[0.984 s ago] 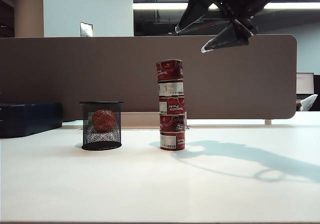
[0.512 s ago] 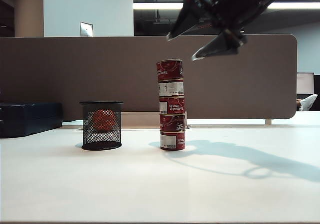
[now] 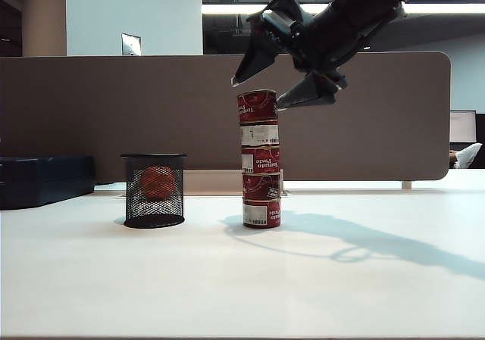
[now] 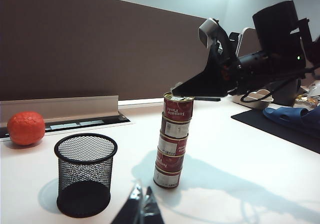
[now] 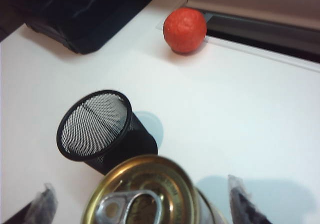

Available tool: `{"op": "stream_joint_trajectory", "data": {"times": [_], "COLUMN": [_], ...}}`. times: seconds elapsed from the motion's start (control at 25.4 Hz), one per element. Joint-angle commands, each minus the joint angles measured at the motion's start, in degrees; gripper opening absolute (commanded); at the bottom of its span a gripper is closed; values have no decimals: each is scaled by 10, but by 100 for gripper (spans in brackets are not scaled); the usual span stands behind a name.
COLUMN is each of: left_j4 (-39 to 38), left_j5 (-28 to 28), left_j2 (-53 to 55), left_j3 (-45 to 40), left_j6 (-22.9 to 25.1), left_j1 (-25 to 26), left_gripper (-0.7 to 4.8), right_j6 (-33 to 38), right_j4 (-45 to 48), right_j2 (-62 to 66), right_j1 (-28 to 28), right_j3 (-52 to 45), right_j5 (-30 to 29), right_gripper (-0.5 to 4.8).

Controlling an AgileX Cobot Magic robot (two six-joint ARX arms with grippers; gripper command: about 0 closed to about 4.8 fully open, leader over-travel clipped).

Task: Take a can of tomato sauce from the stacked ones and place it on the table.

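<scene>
A: How much of the top can (image 5: 142, 194) does the right wrist view give?
B: Only the gold lid; the frame's edge cuts its near side and the tins beneath are hidden. The right gripper (image 5: 140, 204) shows just two blurred fingertips (image 5: 42, 204), cropped at the edge.
A: And the left gripper (image 4: 141, 204)?
B: Two dark tips, close together, cut off in the left wrist view; it is out of the exterior view altogether.
A: The orange ball (image 3: 157, 182)?
B: From the exterior view, seen only through the mesh cup (image 3: 154, 191). The stack's (image 3: 261, 158) small label print is too fine to read.
</scene>
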Motion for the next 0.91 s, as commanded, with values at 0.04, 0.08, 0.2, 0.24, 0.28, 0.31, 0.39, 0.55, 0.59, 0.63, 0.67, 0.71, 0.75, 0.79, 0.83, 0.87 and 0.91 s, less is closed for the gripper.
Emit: {"op": "stream_joint_trajectory", "data": {"times": [0.04,0.08,0.2,0.24,0.28,0.31,0.39,0.55,0.59,0.63,0.67,0.71,0.75,0.79,0.83,0.87,0.91], "left_j4": [6,6,5,4,3,1,-3,-7,-7,-7,-7,-7,-7,-7,-7,-7,-7], "left_j5": [-2,-2,-2,-2,-2,-2,-2,-2,-2,-2,-2,-2,-2,-2,-2,-2,-2], "left_j2": [0,0,0,0,0,0,0,0,0,0,0,0,0,0,0,0,0], "left_j3": [2,2,2,2,2,2,2,2,2,2,2,2,2,2,2,2,2], "left_j6": [1,0,1,1,1,1,3,3,3,3,3,3,3,3,3,3,3], "left_j1": [0,0,0,0,0,0,0,0,0,0,0,0,0,0,0,0,0], "left_gripper": [-6,-6,-6,-6,-6,-6,-6,-6,-6,-6,-6,-6,-6,-6,-6,-6,-6], "right_j6": [-2,-2,-2,-2,-2,-2,-2,-2,-2,-2,-2,-2,-2,-2,-2,-2,-2], "right_j4": [-12,-14,-11,-12,-13,-14,-14,-15,-15,-15,-15,-15,-15,-15,-15,-16,-16], "right_j2": [7,8,10,10,10,10,10,10,10,10,10,10,10,10,10,10,10], "right_j1": [2,2,2,2,2,2,2,4,5,5,5,5,5,5,5,5,5], "right_j3": [3,3,3,3,3,3,3,3,3,3,3,3,3,3,3,3,3], "right_j5": [7,6,9,12,14,14,14,14,13,13,13,13,14,14,14,14,14], "right_gripper": [479,479,479,479,479,479,479,479,479,470,462,462,461,461,461,436,413]}}
